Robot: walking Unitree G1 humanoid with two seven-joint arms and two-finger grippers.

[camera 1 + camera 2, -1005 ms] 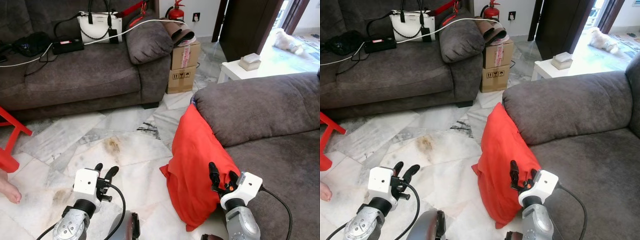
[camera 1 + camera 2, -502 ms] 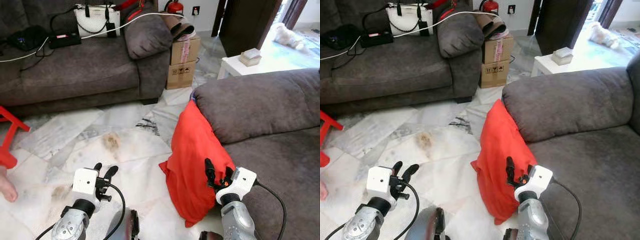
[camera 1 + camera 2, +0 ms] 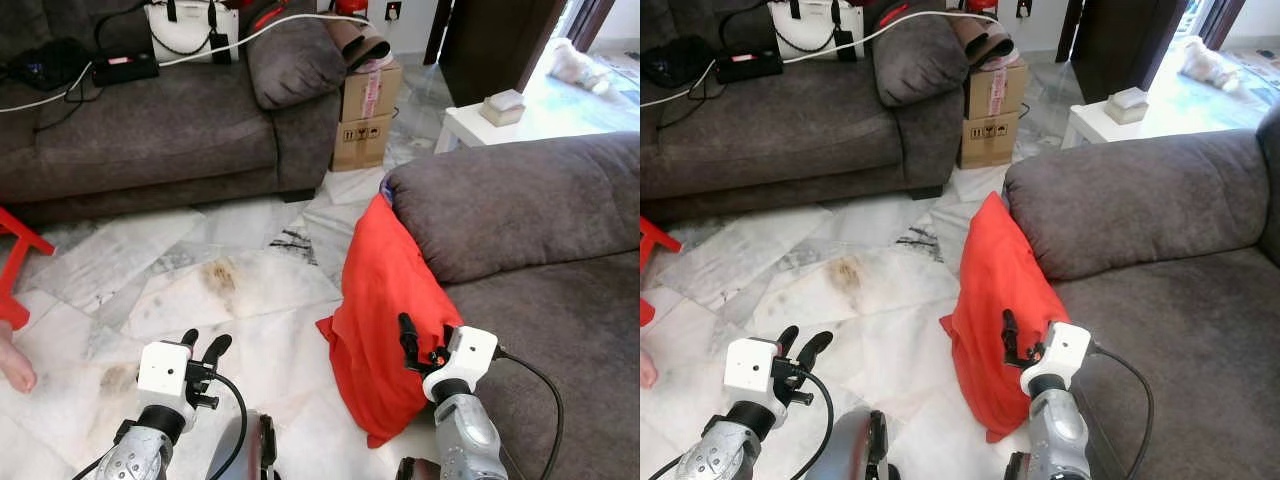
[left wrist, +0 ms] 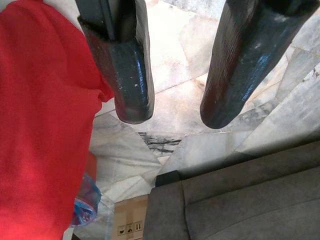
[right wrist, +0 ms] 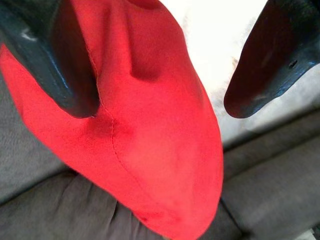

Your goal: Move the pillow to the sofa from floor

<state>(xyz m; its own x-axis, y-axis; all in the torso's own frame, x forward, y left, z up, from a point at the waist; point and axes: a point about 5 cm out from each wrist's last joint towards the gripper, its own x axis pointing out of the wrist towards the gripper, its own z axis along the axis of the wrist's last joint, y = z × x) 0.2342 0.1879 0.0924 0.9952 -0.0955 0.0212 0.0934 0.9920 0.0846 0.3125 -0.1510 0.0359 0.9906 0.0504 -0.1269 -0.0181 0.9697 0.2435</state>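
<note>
Our right gripper (image 3: 418, 346) has hardly moved relative to the red pillow over the last second: its black fingers reached about halfway up its side (image 3: 385, 300) before, and they still do, with the wrist block beside the cushion's right edge. The fingers are spread apart; in the right wrist view one finger (image 5: 55, 65) overlaps the red cloth while the other stands off to the side, so we are framing the pillow, not pinching it. Whether that nearer finger actually presses the fabric we cannot quite tell from this angle.

Our left gripper (image 3: 202, 352) hangs low over the marble floor (image 3: 230, 290), fingers parted, holding nothing. It has barely shifted relative to us. In the left wrist view the pillow's edge lies off to one side of its fingers, right up against the nearer one in the image.

The whole scene has slid a little in the head views, so we have stepped or leaned closer; the pillow itself looks unmoved. It stands on its edge on the floor, leaning against the armrest of the near sofa (image 3: 520, 220).

For the task, we judge that the approach is nearly finished and no lift has begun. Closing the right fingers on a fold of cloth looks like the next need, and a thin pinch of loose cover could slip.
</note>
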